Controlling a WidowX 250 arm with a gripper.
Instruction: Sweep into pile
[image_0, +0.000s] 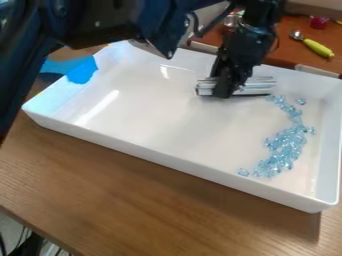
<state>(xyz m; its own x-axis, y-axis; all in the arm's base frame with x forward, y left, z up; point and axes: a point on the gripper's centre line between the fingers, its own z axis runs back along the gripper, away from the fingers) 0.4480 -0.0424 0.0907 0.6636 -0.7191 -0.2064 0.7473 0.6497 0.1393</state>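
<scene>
Pinching a silver metal bar (259, 86), the black end effector (228, 91) hung over the white rectangular tray (133, 149), small clear blue beads (287, 145) curving from beside the bar's right end toward the near wall.

Slanting view down from above, white tray (167, 112) whole, fairly near

Black arm (107, 15) with chunky, angular links (159, 22), small pale screws (169, 53), a curving dark cable (219, 21), black jaws
</scene>
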